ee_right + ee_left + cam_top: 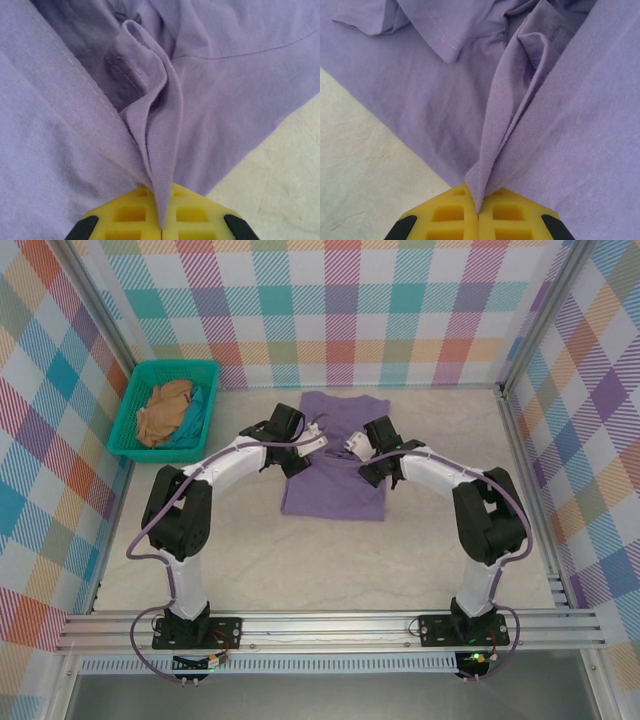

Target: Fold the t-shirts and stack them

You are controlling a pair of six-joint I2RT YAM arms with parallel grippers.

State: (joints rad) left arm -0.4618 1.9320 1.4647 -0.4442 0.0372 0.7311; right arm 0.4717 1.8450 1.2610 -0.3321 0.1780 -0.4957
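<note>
A lavender-purple t-shirt lies in the middle of the table, its sides folded inward into a narrow rectangle. My left gripper is shut on a pinched ridge of the purple cloth near the shirt's left side; the yellow fingers meet with the fold between them. My right gripper is shut on another ridge of the same cloth toward the right side, its yellow fingers pressed together. A tan t-shirt lies crumpled in the teal basket.
The teal plastic basket stands at the back left corner against the checkered wall. Bare marbled tabletop stretches in front of the shirt. Aluminium rails run along the table's sides and near edge.
</note>
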